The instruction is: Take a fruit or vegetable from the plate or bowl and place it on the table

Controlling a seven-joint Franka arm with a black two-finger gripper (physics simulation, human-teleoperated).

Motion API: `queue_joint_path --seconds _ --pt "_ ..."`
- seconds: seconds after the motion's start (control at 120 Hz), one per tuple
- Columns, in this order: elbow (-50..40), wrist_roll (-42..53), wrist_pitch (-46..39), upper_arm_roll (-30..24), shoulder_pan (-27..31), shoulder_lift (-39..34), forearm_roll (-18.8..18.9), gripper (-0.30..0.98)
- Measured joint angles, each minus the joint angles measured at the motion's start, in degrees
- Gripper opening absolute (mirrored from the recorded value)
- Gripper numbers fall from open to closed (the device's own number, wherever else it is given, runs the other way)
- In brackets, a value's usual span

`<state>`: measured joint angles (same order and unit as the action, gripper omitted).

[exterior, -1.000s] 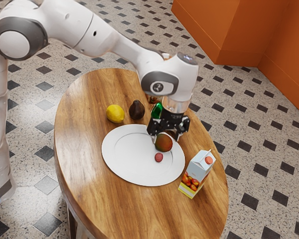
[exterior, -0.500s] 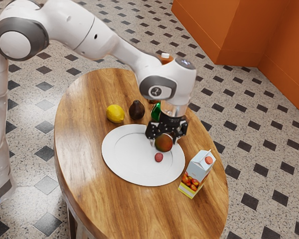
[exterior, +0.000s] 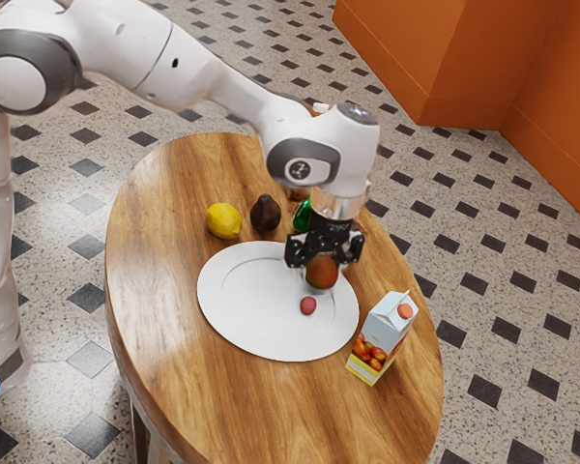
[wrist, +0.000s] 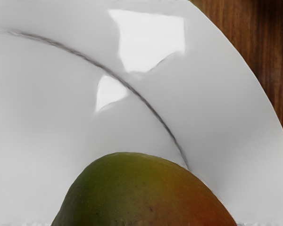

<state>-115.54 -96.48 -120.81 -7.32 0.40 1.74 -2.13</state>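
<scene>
End effector [exterior: 322, 279] grips the mango [exterior: 321, 270] from both sides over the plate [exterior: 242, 304]; probable failure: smooth, curved skin slips from a shallow hold before reaching the desk [exterior: 159, 280].

Lemon [exterior: 223, 221]: yellow, located just beside the dark avocado [exterior: 265, 215], on its side toward the exterior view's left. Green object [exterior: 302, 216]: partly hidden, near the avocado. Gable-top carton [exterior: 382, 338]: fruit print, red-orange cap [exterior: 405, 311], yellow base band. Floor [exterior: 503, 280]: speckled, dark diamond insets. Wall [exterior: 464, 63]: orange, at the exterior view's right.
</scene>
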Motion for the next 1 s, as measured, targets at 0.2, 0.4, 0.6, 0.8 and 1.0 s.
queue_joint_path --seconds 0.2,0.4,0.6,0.8,1.0 --pt "-4.12 0.85 1.57 -0.37 0.44 -7.72 -0.77 0.33" --pt "-13.43 1.38 2.54 -5.72 -0.41 -19.76 -2.3 0.33" --pt "-15.28 1.69 3.59 -12.17 -0.46 -23.32 -4.32 0.33" --pt "-14.74 2.02 3.84 -15.78 -0.46 -22.8 -5.79 0.33" --pt "-13.21 2.25 3.35 -19.42 -0.58 -21.33 -6.8 0.33"
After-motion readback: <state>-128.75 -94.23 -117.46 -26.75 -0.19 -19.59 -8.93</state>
